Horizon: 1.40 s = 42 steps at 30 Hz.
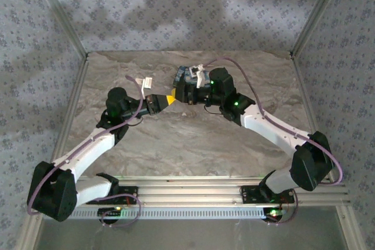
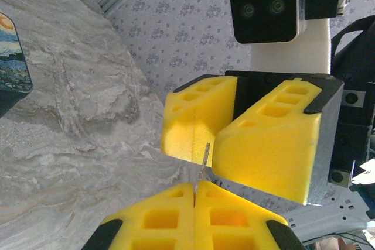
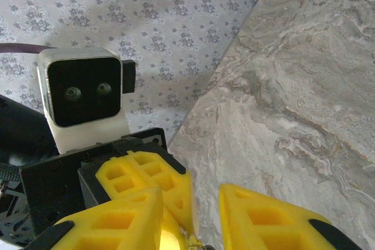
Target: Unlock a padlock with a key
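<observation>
My left gripper [image 2: 194, 184] is shut on the key [image 2: 203, 165], whose thin metal blade stands edge-on out of the pressed yellow fingertips. The blade points into the gap between the yellow fingers [image 2: 266, 150] of my right gripper [image 1: 180, 95], which faces the left gripper [image 1: 169, 100] tip to tip above the table's middle. My right gripper [image 3: 190, 194] is open, its jaws standing either side of the key's blade. A glossy yellow patch [image 3: 167, 242] shows at the bottom edge; I cannot tell whether it is the padlock.
A dark blue swirl-print box [image 1: 186, 75] lies on the marble table [image 1: 176, 144] just behind the two grippers; its corner [image 2: 13, 62] is at the left edge of the left wrist view. Patterned walls and metal rails close in the table.
</observation>
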### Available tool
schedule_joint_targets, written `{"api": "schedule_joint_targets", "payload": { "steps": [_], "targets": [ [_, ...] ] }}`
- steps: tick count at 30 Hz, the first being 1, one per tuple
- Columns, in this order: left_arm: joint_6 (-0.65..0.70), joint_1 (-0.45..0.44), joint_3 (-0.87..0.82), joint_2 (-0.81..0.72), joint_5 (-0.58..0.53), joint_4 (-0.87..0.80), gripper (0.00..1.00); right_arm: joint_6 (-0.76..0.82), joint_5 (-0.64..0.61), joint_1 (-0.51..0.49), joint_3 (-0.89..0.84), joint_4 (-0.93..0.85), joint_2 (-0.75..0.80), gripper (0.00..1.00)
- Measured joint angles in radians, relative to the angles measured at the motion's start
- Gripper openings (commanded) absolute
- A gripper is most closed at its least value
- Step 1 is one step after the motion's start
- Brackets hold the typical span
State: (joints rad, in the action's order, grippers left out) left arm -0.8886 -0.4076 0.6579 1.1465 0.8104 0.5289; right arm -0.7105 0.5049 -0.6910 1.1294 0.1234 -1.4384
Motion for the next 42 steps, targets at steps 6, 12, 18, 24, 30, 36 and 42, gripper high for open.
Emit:
{"api": "schedule_joint_targets", "payload": {
  "steps": [6, 12, 18, 24, 30, 36, 42],
  "targets": [
    [-0.016, 0.005, 0.000, 0.000, -0.008, 0.007, 0.00, -0.019, -0.001, -0.003, -0.017, 0.031, -0.001, 0.08],
    [-0.022, 0.011, -0.003, -0.002, -0.011, 0.014, 0.00, -0.026, 0.006, -0.003, -0.024, 0.061, -0.001, 0.00],
    [0.051, 0.024, -0.004, -0.048, -0.014, -0.069, 0.45, 0.080, 0.033, -0.004, 0.013, -0.029, 0.000, 0.00],
    [0.162, 0.066, -0.005, -0.119, 0.047, -0.106, 0.48, 0.301, 0.113, 0.013, 0.189, -0.276, -0.003, 0.00],
    [0.209, 0.055, -0.005, -0.103, 0.155, -0.075, 0.43, 0.416, 0.227, 0.024, 0.258, -0.369, -0.010, 0.00],
    [0.207, 0.040, -0.005, -0.103, 0.193, 0.000, 0.43, 0.462, 0.286, 0.024, 0.267, -0.409, -0.033, 0.00],
    [0.196, 0.023, -0.005, -0.090, 0.197, 0.057, 0.43, 0.473, 0.300, 0.024, 0.267, -0.417, -0.038, 0.00]
  ]
}}
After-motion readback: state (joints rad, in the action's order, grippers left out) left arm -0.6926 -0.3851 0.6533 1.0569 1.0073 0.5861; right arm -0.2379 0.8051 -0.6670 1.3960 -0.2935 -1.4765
